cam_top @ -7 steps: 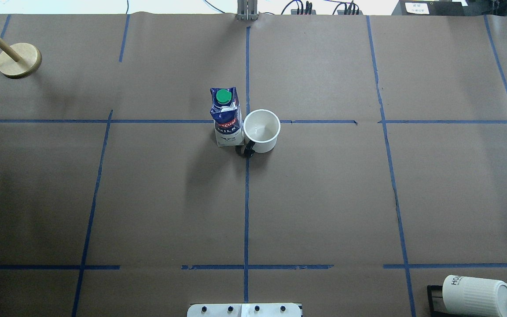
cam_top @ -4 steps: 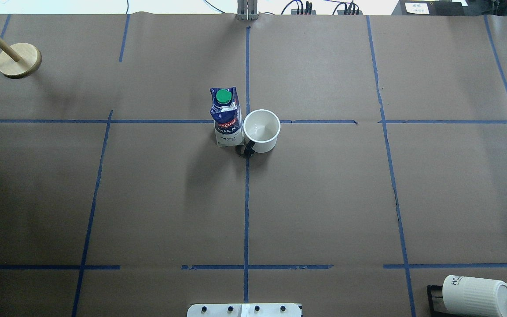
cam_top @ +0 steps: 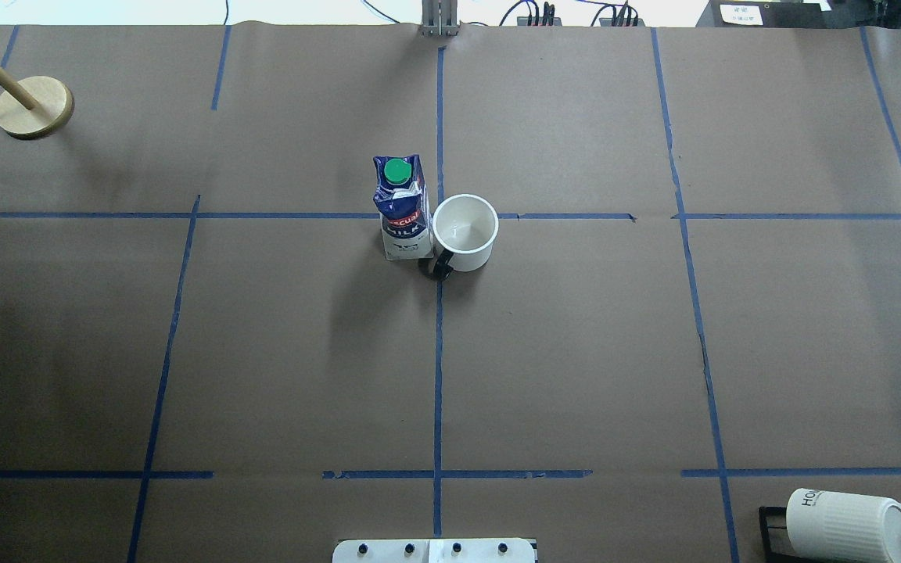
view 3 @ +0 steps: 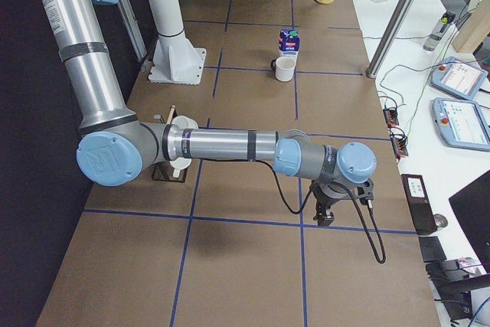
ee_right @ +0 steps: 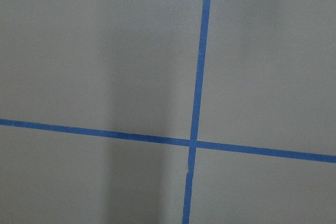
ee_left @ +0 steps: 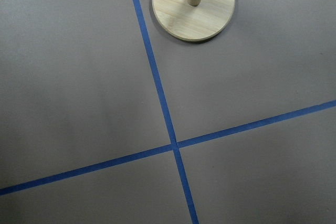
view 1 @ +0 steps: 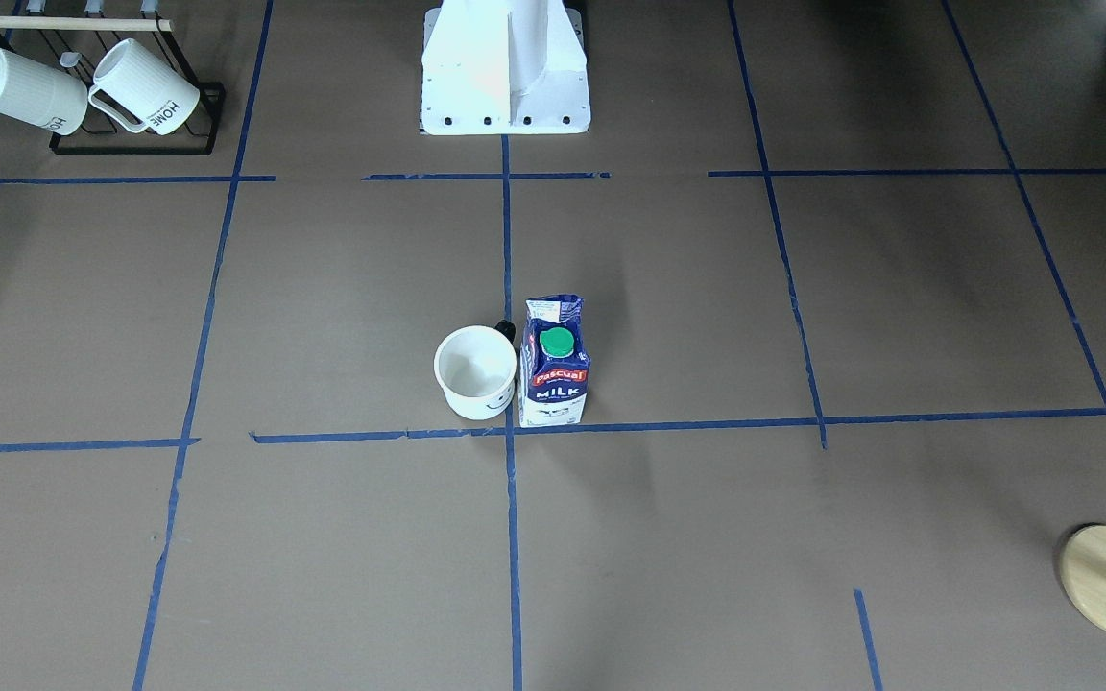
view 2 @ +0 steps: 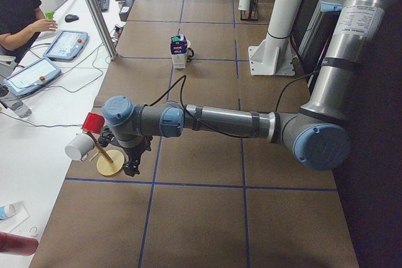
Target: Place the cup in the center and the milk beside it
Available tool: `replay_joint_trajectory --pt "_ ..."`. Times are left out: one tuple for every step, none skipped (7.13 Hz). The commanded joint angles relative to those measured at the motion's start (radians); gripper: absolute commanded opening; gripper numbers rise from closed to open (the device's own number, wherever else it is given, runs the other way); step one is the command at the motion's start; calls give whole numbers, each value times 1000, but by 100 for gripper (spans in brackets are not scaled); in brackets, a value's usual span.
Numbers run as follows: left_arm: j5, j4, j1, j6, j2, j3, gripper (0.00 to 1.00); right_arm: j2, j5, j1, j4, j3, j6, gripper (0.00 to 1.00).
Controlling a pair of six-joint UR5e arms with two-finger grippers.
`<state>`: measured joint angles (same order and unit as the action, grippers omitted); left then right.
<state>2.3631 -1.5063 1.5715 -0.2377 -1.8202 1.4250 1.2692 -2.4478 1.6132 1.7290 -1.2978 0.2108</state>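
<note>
The cup [cam_top: 464, 227], a white mug with a smiley face and black handle, stands upright at the center tape crossing [view 1: 509, 429]. The milk [cam_top: 403, 211], a blue and white carton with a green cap, stands upright right beside it, touching or nearly touching. Both also show in the front view, the cup [view 1: 476, 369] left of the milk [view 1: 554, 379]. My left gripper [view 2: 135, 164] hangs far off near the wooden stand. My right gripper [view 3: 323, 216] hangs far off over bare paper. Neither holds anything that I can see; I cannot tell whether they are open or shut.
A black rack [view 1: 131, 144] with two ribbed HOME mugs [cam_top: 849, 524] sits by my right side. A wooden peg stand [cam_top: 34, 107] is at the far left corner, also in the left wrist view [ee_left: 193, 4]. The robot base [view 1: 505, 67] is at the near edge. An operator [view 2: 19, 10] sits beyond the table.
</note>
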Motion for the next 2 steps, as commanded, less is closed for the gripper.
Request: replay_joint_trajectory --pt "-5 4 -1 0 -1 3 100 -8 1 -4 -2 -8 -2 100" --pt "-5 4 -4 -2 5 -4 100 -10 4 -18 -5 -14 -4 100"
